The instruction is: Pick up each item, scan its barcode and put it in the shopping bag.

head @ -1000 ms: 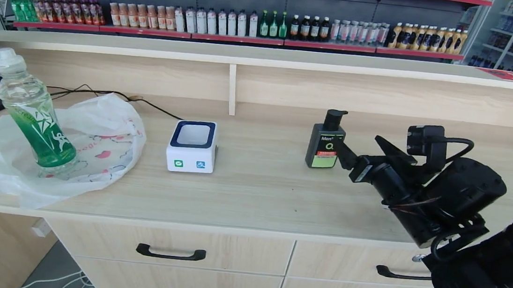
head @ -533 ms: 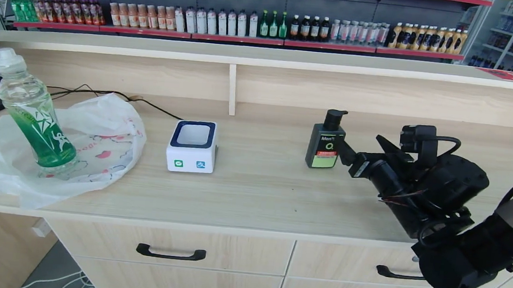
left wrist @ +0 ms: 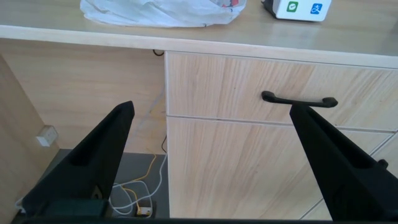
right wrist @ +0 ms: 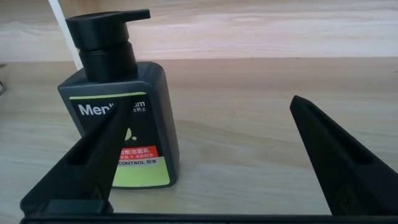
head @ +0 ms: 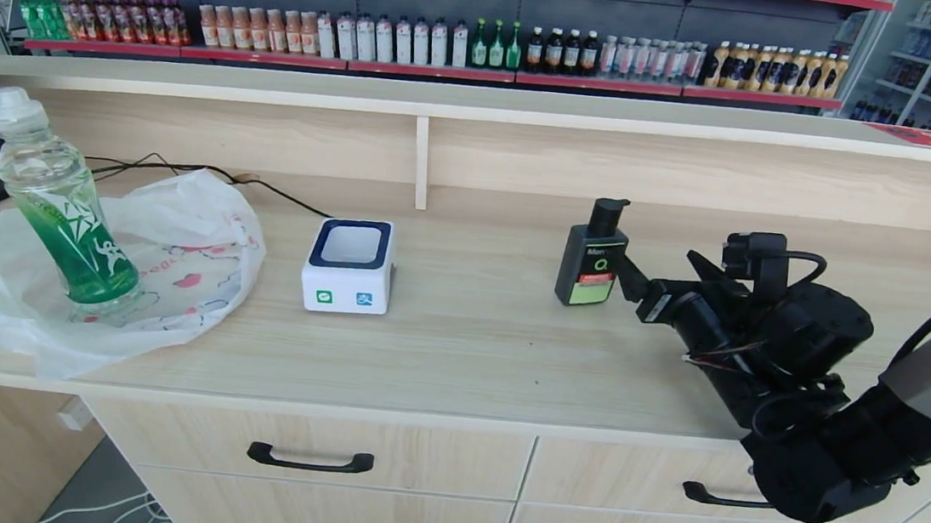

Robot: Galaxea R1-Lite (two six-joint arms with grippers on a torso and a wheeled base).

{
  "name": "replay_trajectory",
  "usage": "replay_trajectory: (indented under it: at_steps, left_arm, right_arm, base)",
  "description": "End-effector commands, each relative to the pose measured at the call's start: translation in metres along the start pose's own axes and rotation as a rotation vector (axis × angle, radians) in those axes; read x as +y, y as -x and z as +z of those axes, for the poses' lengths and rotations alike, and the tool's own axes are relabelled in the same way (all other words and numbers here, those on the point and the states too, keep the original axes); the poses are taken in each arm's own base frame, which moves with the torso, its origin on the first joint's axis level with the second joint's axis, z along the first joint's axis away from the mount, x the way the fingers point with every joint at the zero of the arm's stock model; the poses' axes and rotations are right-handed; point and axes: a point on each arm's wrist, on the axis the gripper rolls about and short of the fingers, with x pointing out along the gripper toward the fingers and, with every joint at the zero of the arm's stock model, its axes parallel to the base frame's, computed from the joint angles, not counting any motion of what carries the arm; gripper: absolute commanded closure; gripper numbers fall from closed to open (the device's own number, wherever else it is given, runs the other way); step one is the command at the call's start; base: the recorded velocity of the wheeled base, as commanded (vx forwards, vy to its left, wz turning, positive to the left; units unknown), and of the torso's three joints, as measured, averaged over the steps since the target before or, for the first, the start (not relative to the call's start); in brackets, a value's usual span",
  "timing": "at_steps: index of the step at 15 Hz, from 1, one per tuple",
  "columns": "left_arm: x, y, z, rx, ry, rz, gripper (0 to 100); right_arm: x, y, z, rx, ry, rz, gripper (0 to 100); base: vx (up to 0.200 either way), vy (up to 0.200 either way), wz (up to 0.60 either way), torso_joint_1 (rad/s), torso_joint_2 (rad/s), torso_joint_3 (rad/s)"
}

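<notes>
Right gripper (head: 652, 256) lay low over the counter (head: 465, 355), fingers spread wide. Pump bottle (head: 592, 261) stood upright right of the scanner (head: 348, 266), against the nearer finger, not between them. Likely lining up a side grasp.

My head cam looks fwd/down over counter (head: 465, 355); R wrist cam close on pump bottle (right wrist: 149, 118), shared w/ head; L wrist low, facing drawers (left wrist: 249, 74).
</notes>
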Motion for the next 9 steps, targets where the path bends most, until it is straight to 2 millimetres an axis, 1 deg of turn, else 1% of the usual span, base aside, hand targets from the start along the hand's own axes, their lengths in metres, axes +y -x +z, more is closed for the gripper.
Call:
replay_trajectory:
  at_steps: [1, 9]
  left_arm:
    - [0.000, 0.000, 0.000, -0.001, 0.000, 0.000, 0]
    - [0.000, 0.000, 0.000, -0.001, -0.001, 0.000, 0]
  right_arm:
    - [-0.002, -0.003, -0.003, 0.000, 0.001, -0.007, 0]
    - [-0.008, -0.019, -0.014, -0.016, 0.009, -0.022, 0]
  base:
    - [0.000, 0.000, 0.00, 0.000, 0.00, 0.000]
    - [0.000, 0.000, 0.00, 0.000, 0.00, 0.000]
